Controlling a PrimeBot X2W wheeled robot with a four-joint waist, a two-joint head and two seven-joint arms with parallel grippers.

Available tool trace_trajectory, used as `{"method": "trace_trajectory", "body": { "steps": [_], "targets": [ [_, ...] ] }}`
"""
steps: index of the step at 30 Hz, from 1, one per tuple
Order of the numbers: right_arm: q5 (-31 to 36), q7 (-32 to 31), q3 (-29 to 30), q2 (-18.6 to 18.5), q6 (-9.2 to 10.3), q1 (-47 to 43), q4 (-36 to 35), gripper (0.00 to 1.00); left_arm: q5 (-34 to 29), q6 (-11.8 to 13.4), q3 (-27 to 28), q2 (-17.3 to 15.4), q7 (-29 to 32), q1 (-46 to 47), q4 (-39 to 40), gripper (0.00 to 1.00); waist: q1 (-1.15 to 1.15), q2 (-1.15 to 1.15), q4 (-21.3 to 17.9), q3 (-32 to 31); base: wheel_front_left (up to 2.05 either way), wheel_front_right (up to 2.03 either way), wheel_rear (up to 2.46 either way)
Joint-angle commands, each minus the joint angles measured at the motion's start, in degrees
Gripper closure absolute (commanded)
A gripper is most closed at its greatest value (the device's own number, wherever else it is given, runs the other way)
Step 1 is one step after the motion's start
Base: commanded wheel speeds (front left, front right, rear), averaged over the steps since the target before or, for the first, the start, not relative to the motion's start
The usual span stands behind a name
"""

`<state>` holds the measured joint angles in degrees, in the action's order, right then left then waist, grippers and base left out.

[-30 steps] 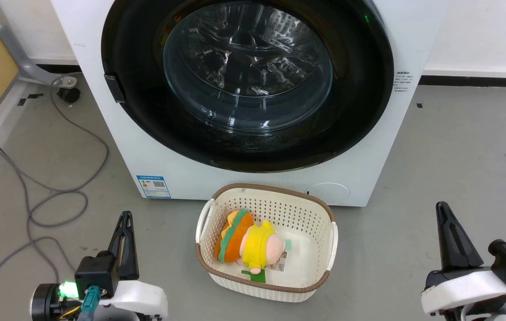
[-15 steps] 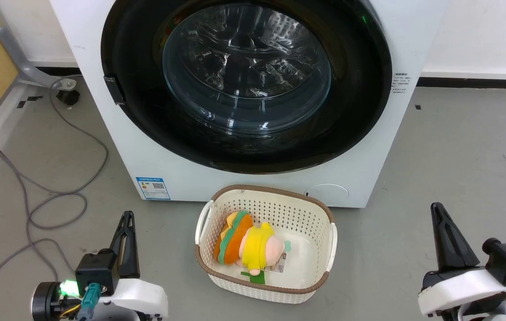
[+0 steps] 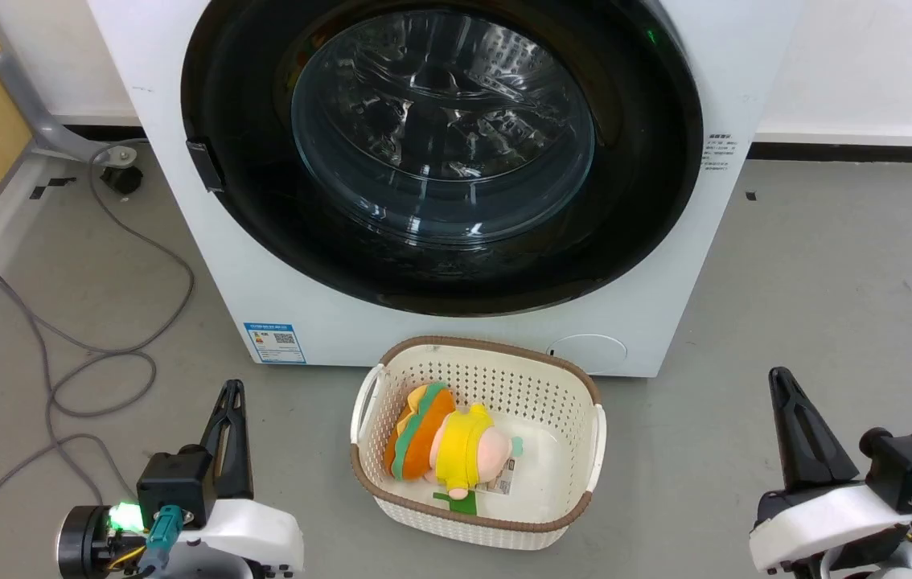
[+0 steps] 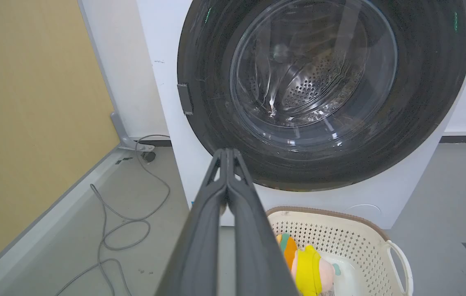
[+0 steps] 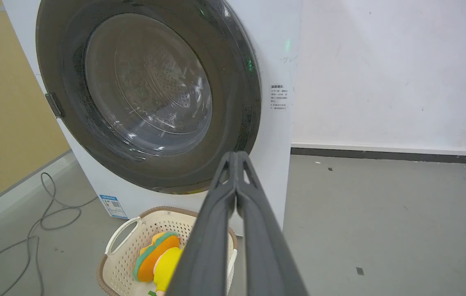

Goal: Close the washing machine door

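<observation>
Jaws on your left gripper (image 4: 227,153) and right gripper (image 5: 237,154) are pressed together, empty, low over the floor (image 3: 826,265). Your head camera has drifted slightly; the washing machine door (image 3: 441,145) stays flush in the washing machine (image 3: 263,289), apparently closed already.

We see a grey floor (image 3: 826,265), on it a white washing machine (image 3: 343,322) at top centre, a cream perforated basket (image 3: 496,371) just below it, a grey cable (image 3: 154,371) looping at left.

Head camera shifted slightly, right hand (image 3: 780,376) drifted a little leftward
</observation>
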<state>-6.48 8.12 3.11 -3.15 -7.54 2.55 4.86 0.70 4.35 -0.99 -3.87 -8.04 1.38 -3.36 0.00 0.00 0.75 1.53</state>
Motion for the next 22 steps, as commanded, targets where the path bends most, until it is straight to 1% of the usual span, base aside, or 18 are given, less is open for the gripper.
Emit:
{"method": "trace_trajectory", "body": {
  "steps": [1, 22],
  "targets": [
    [0.63, -0.29, -0.21, 0.13, 0.03, -0.89, -0.48, 1.0, -0.15, -0.41, 0.18, 0.23, 0.24, -0.64, 0.31, 1.0, 0.0, 0.0, -0.01, -0.02, 0.0, 0.0, 0.0],
    [2.47, -2.76, -1.13, 0.17, 0.03, -1.41, -1.86, 1.0, -0.32, -1.65, 0.44, 0.47, 2.7, -0.87, 1.27, 1.0, 0.0, 0.0, -0.24, -0.5, 0.0, 0.0, 0.0]
  ]
}}
